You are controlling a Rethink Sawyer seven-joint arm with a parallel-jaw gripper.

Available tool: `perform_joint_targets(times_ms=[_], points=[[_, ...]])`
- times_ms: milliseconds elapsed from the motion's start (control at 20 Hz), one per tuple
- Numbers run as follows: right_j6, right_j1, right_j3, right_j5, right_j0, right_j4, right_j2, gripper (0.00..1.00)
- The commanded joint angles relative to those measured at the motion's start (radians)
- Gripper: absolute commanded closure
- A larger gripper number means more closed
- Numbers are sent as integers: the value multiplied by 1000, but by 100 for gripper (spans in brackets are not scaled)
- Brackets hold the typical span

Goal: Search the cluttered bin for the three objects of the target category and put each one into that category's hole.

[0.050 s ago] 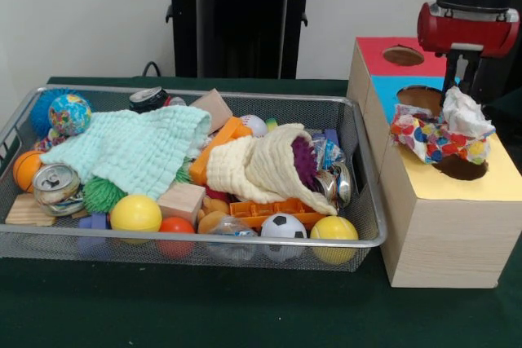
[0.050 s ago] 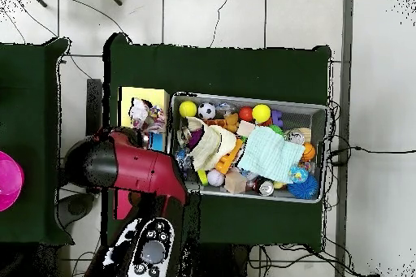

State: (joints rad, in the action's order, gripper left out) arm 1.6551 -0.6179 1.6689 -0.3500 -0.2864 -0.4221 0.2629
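Item: crumpled wrapper point(image 1: 441, 134), a polka-dot and white bundle held in the gripper's fingers over the wooden sorting box point(image 1: 440, 226), at the edge of the yellow section's hole point(image 1: 459, 168), well apart from the mesh bin point(image 1: 369, 201). Handling, judged: light, soft, compressible, not fragile; best pinched at the raised white crest. Gripper point(image 1: 458, 87): directly above the bundle; clenched on it.

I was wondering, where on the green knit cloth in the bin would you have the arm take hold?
Grip the green knit cloth at a raised fold near its middle, coming straight down from above. It lies draped flat over other clutter, so its edges hug what is underneath, while the bin's mesh wall blocks any sideways approach. A top pinch on a ridge probably bunches enough fabric to lift it.
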Motion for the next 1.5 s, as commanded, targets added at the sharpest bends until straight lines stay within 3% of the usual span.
perform_joint_targets(times_ms=[50,1500], points=[[246,37,-18,55,23,-36,-66,100],[232,64,-68,138,15,-39,-81,100]])
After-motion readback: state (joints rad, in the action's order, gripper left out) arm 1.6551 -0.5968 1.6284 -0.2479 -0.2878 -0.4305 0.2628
